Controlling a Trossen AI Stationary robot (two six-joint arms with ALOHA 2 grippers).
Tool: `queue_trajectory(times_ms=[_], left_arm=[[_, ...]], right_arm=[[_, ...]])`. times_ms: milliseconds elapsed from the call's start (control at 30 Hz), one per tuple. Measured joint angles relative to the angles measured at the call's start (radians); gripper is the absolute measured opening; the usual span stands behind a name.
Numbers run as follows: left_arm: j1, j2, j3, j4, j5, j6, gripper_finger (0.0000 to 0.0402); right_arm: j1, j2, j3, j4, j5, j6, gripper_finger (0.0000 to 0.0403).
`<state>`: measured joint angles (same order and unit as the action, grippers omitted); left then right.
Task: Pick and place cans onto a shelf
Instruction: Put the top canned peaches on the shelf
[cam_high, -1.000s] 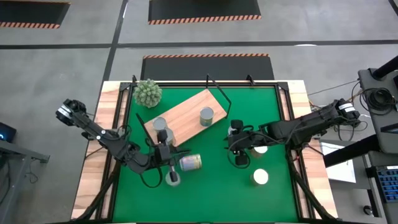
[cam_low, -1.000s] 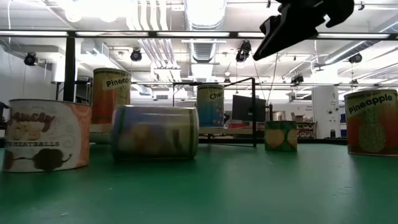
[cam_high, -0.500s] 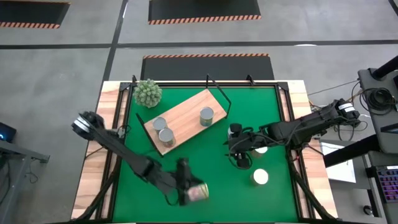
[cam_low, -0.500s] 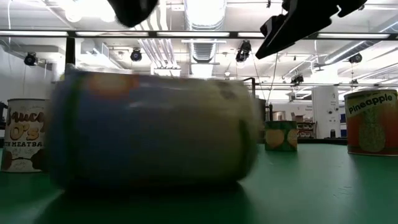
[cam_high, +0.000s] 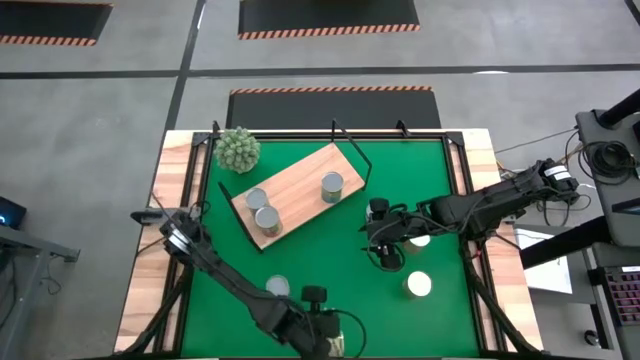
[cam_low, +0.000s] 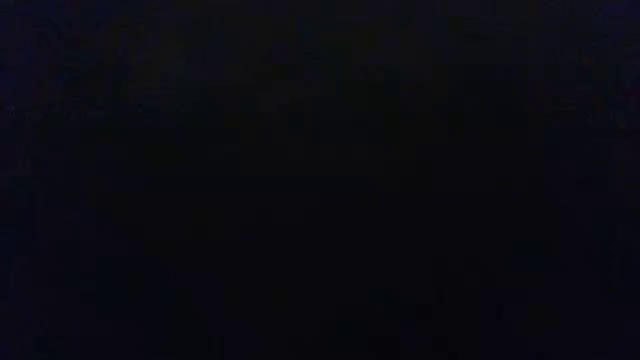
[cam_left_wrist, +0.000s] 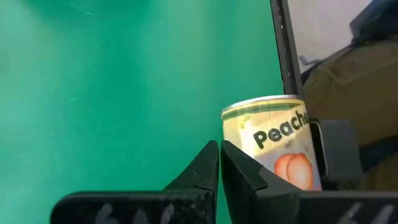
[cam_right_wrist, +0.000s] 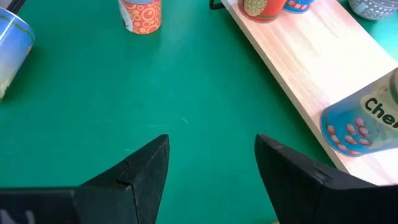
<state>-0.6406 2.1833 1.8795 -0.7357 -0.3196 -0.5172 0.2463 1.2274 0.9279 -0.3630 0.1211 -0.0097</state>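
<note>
A peaches can (cam_left_wrist: 273, 146) sits at the mat's near edge, next to a black rail (cam_left_wrist: 281, 56). My left gripper (cam_left_wrist: 219, 163) is shut and stands right beside it; in the high view that gripper (cam_high: 325, 335) hides the can. The low view is wholly dark. The wooden shelf (cam_high: 295, 180) stands raised above the mat and carries three upright cans (cam_high: 256, 198) (cam_high: 266, 218) (cam_high: 332, 185). Other cans stand on the mat (cam_high: 277, 288) (cam_high: 418, 284). My right gripper (cam_right_wrist: 211, 155) hangs open above bare mat near the shelf's right end (cam_high: 378, 235). My left gripper has its shut fingers close against the peaches can's label side (cam_left_wrist: 249, 143), slanting down from the table's left. Whether the outer side of the finger (cam_left_wrist: 239, 171) touches the can, I cannot tell.
A spiky green plant (cam_high: 239, 149) stands at the far left corner. A can (cam_high: 420, 238) sits under my right arm. A black wire frame (cam_high: 350, 150) rises at the shelf's far end. A can stands on the green mat between the shelf and the near edge.
My left gripper has swept, shut, from beside the shelf toward the table's near edge, sinking and tipping downward. The can that lay on its side near the shelf has rolled ahead of it to the near edge, up against the low camera, which has gone dark.
</note>
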Motion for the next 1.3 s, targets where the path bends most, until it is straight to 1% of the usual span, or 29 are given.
queue_trajectory(times_ms=[167, 233, 333, 433, 500, 633, 733, 800, 900, 1033, 1100, 1200, 1300], left_arm=[[-0.026, 0.051, 0.175, -0.208, 0.008, -0.016, 0.0], [-0.043, 0.071, 0.211, -0.243, 0.033, -0.016, 0.0], [-0.062, 0.079, 0.237, -0.25, 0.087, -0.016, 0.0], [-0.07, 0.088, 0.224, -0.245, 0.119, -0.037, 0.0], [-0.07, 0.098, 0.201, -0.233, 0.121, -0.052, 0.0], [-0.069, 0.094, 0.128, -0.138, 0.125, -0.049, 0.0], [-0.067, 0.096, 0.078, -0.129, 0.128, -0.064, 0.0], [-0.067, 0.096, 0.068, -0.128, 0.121, -0.071, 0.0], [-0.067, 0.091, 0.069, -0.135, 0.06, -0.062, 0.0], [-0.066, 0.091, 0.086, -0.215, -0.066, -0.052, 0.0], [-0.065, 0.09, 0.092, -0.25, -0.109, -0.051, 0.0], [-0.064, 0.09, 0.097, -0.289, -0.152, -0.052, 0.0], [-0.064, 0.09, 0.096, -0.294, -0.279, -0.05, 0.0]], right_arm=[[0.001, 0.0, 0.0, 0.0, -0.003, 0.001, 0.0226], [0.003, 0.0, 0.0, 0.0, -0.017, 0.002, 0.0226], [0.009, 0.0, -0.001, -0.001, -0.026, 0.005, 0.0226], [0.013, 0.0, -0.001, 0.0, -0.027, 0.009, 0.0226], [0.015, 0.0, -0.001, 0.001, -0.026, 0.01, 0.0226], [0.016, 0.0, -0.001, 0.001, -0.026, 0.021, 0.0226], [0.016, -0.001, -0.001, 0.001, -0.026, 0.026, 0.0227], [0.016, -0.001, -0.001, 0.0, -0.026, 0.027, 0.0228], [0.016, -0.001, -0.001, 0.0, -0.026, 0.028, 0.0228], [0.016, 0.003, -0.001, 0.001, -0.026, 0.04, 0.0231], [0.016, 0.005, -0.001, 0.0, -0.027, 0.07, 0.0236], [0.016, 0.017, -0.002, 0.008, -0.025, 0.14, 0.0253], [0.017, 0.026, -0.002, -0.005, -0.025, 0.119, 0.0277]])
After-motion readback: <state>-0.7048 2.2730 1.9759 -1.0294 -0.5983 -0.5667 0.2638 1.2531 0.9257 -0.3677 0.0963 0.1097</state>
